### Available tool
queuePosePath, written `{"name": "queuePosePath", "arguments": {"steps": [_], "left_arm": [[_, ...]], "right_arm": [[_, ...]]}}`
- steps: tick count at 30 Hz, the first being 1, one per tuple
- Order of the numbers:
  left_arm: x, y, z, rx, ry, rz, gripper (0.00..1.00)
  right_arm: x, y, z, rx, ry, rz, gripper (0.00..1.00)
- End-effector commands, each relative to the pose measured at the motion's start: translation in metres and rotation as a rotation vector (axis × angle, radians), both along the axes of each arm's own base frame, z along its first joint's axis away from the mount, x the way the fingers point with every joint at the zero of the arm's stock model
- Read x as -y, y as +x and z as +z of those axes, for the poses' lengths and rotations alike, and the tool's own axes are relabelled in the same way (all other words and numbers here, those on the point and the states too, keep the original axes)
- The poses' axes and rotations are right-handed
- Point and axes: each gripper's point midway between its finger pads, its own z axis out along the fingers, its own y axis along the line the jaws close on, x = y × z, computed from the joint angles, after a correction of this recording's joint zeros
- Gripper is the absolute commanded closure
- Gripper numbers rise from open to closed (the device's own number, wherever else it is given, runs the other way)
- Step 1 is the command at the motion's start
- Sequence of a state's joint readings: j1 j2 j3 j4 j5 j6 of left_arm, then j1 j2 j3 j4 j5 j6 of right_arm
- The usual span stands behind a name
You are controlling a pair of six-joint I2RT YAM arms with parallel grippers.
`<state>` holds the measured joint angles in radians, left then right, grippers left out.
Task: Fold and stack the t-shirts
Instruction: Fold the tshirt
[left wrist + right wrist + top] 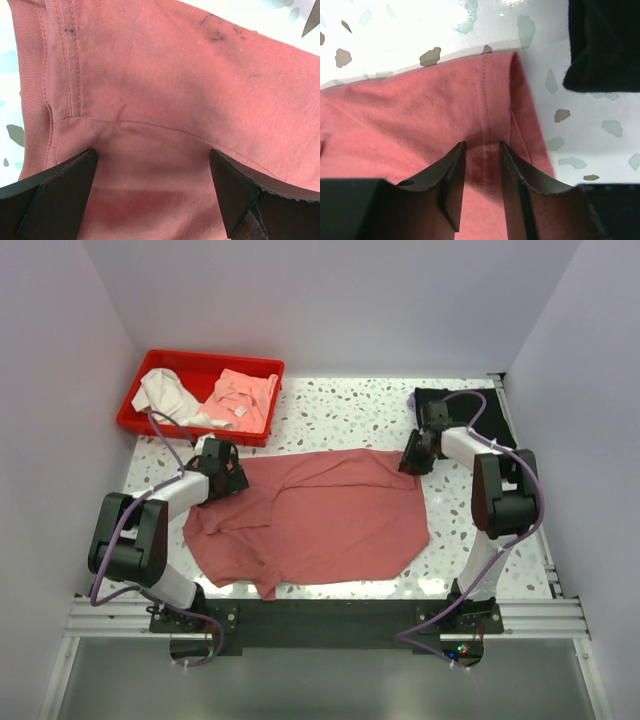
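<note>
The dusty rose-red t-shirt [320, 515] lies spread across the middle of the table, with its left side rumpled. My left gripper [232, 480] rests low on the shirt's upper left part, by a seam [75, 90]. That gripper [152, 157] is wide open, with cloth lying flat between its fingers. My right gripper [412, 462] is down on the shirt's upper right corner. Its jaws [482, 145] stand narrowly apart, straddling a raised ridge of hem cloth [485, 100]. The black t-shirt [485, 410] lies folded at the back right [602, 45], partly under the right arm.
A red tray [135, 415] at the back left holds a white garment [165, 390] and a pink one [245, 395]. White walls close in the left, back and right sides. Speckled tabletop [350, 410] shows behind the shirt.
</note>
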<state>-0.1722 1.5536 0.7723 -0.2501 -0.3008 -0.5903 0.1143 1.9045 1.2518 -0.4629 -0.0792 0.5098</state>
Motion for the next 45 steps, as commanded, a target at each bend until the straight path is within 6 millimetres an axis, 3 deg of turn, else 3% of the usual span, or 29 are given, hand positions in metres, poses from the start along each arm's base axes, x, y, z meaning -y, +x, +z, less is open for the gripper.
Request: {"name": "queuePosePath", "arguments": {"steps": [1,7,16,25,29,32,33,34,36,37,39,44,45], "left_arm": [[-0.008,-0.004,-0.005,-0.023,0.024,0.013,0.00],[-0.009,-0.006,-0.006,-0.027,0.032,0.017,0.00],[-0.011,-0.006,-0.007,-0.031,0.040,0.021,0.00],[-0.014,-0.007,-0.009,-0.039,0.049,0.026,0.00],[-0.015,-0.008,-0.011,-0.044,0.051,0.027,0.00],[-0.015,-0.008,-0.012,-0.049,0.048,0.028,0.00],[-0.015,-0.008,-0.012,-0.048,0.045,0.026,0.00],[-0.014,-0.007,-0.011,-0.045,0.042,0.025,0.00],[-0.013,-0.006,-0.009,-0.036,0.035,0.019,0.00],[-0.012,-0.004,-0.007,-0.026,0.032,0.016,0.00],[-0.009,0.000,-0.003,-0.008,0.020,0.008,0.00],[-0.002,0.011,0.011,0.035,-0.017,0.000,0.00],[0.001,0.014,0.017,0.053,-0.031,-0.004,0.00]], "right_arm": [[0.000,-0.001,-0.004,-0.005,0.026,-0.017,0.67],[-0.002,0.007,0.005,0.041,0.039,0.006,1.00],[0.011,0.033,0.040,0.155,-0.059,0.056,1.00],[0.027,0.041,0.033,0.137,-0.157,0.058,1.00],[0.028,0.054,0.035,0.167,-0.178,0.086,1.00],[0.028,0.052,0.031,0.118,-0.185,0.099,0.99],[0.030,0.050,0.030,0.102,-0.188,0.095,0.94],[0.030,0.047,0.029,0.093,-0.189,0.095,0.71],[0.032,0.044,0.030,0.093,-0.200,0.088,0.48],[0.032,0.044,0.032,0.097,-0.198,0.087,0.26],[0.029,0.045,0.045,0.119,-0.183,0.099,0.01],[0.006,0.039,0.088,0.217,-0.074,0.164,0.01],[0.002,0.035,0.105,0.255,-0.055,0.172,0.01]]}}
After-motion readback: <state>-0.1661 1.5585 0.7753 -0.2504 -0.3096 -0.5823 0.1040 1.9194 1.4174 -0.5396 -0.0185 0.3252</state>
